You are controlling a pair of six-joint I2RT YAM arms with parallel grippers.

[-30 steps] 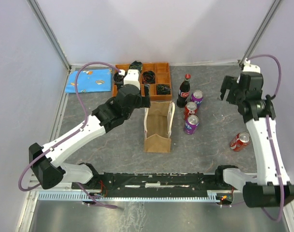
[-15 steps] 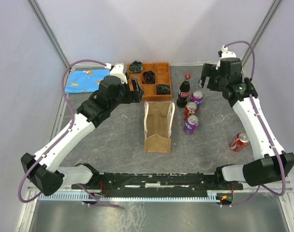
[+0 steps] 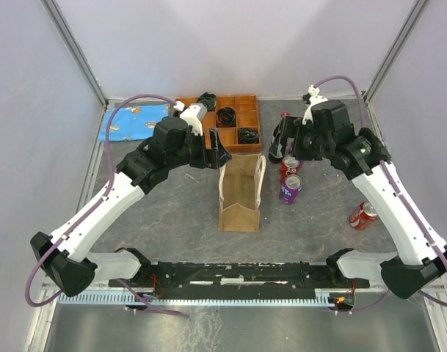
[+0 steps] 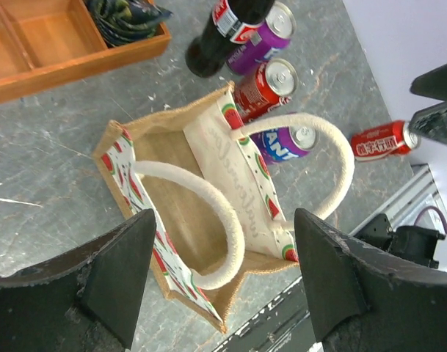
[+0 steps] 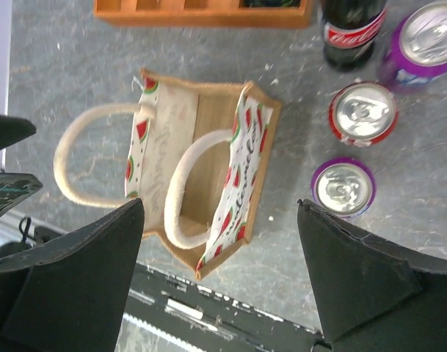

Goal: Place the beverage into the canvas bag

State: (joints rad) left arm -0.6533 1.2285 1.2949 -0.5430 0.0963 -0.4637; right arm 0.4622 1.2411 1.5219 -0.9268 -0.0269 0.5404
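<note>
Canvas bag (image 3: 240, 192) upright on worktop (image 3: 172, 213), mouth open. Left gripper (image 4: 222, 286) above it, jaws wide. Right gripper (image 5: 222, 279) by cola bottle (image 5: 349, 33), jaws wide. Cans (image 3: 290, 188) beside bag.

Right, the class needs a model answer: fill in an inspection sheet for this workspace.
Surface: grey marbled table.
Job's things: tan canvas bag with white loop handles, upright, open, looks empty; dark cola bottle, two purple cans and red can standing beside it; second red can standing apart.
Clutter: compartmented wooden tray with dark bundles; blue patterned cloth.
Grippers: left gripper, right gripper: both open, empty.
Cables: purple cable looping off each arm.
Surroundings: pale walls, metal frame posts.
</note>
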